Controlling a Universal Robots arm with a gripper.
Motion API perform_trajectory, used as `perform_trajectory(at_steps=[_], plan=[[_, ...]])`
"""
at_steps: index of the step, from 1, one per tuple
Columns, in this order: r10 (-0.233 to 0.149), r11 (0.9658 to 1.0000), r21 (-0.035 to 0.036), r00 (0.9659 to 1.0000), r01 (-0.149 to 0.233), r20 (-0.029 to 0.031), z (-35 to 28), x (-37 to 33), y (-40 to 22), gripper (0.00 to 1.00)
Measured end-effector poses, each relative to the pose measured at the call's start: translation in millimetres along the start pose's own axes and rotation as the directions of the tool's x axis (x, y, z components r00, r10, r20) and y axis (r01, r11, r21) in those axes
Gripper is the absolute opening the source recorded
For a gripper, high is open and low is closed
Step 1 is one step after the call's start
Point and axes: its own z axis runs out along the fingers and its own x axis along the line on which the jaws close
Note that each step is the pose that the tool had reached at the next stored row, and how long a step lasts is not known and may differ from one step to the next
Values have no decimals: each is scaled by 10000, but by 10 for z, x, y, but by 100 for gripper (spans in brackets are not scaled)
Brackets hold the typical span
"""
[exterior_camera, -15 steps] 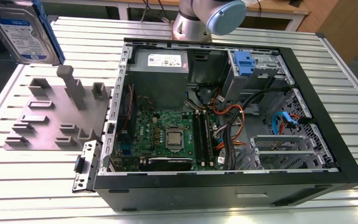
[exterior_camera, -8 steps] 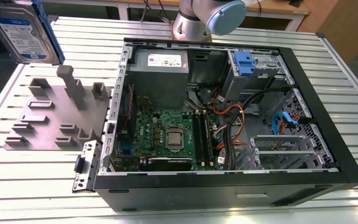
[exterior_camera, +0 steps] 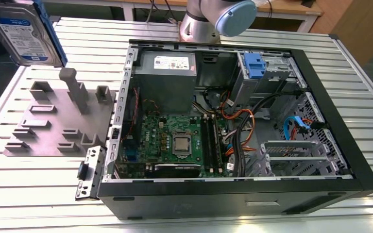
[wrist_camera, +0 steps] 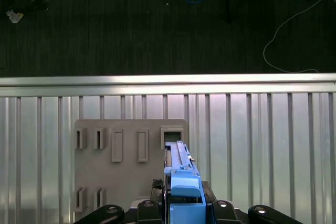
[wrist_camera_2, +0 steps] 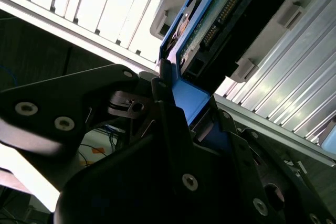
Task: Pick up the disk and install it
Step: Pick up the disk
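1. Disk (exterior_camera: 23,30): at the far upper corner on the exterior view's left. It hangs in the air with its white-and-blue label facing the camera and blue rails along its edges, well apart from the computer case and not yet installed. Handling, as judged: stiff metal body, fairly heavy for its bulk, smooth faces likely to slip, sensitive to knocks. The rails and long edges look like the sound places to grip, and the connector end and board side are best left alone
2. Claw (wrist_camera_2: 191,114): pinching the disk, with black fingers (wrist_camera_2: 167,109) pressed to either side of the blue rail end. In the second wrist view the connector end points away from it
3. Fixture plate (exterior_camera: 47,127): grey, with upright pegs and slots, lying flat beside the case and below the disk. In the first wrist view the disk shows edge-on over it, near a square slot
4. Table (exterior_camera: 37,194): slatted aluminium, carrying the plate and the case
5. Computer case (exterior_camera: 238,188): black, open side up. Inside are the power supply (exterior_camera: 167,73), the motherboard (exterior_camera: 173,141), loose cables, and a blue latch (exterior_camera: 254,65) at the far drive bay
6. Arm (exterior_camera: 219,19): a silver joint with a pale blue cap stands behind the case. Pose, as judged: reaching towards the exterior view's left with the wrist pointing down, since the first wrist view looks straight down on the table
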Motion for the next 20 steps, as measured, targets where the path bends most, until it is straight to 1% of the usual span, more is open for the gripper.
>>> perform_trajectory(at_steps=[3, 5, 10, 20], plan=[[0, 10000, 0, 10000, 0, 0, -5, 0, 0, 36], [0, 10000, 0, 10000, 0, 0, -31, 0, 0, 36], [0, 10000, -1, 10000, 0, -1, -46, -1, 1, 36], [0, 10000, -1, 10000, 0, 0, -103, -1, 1, 36]])
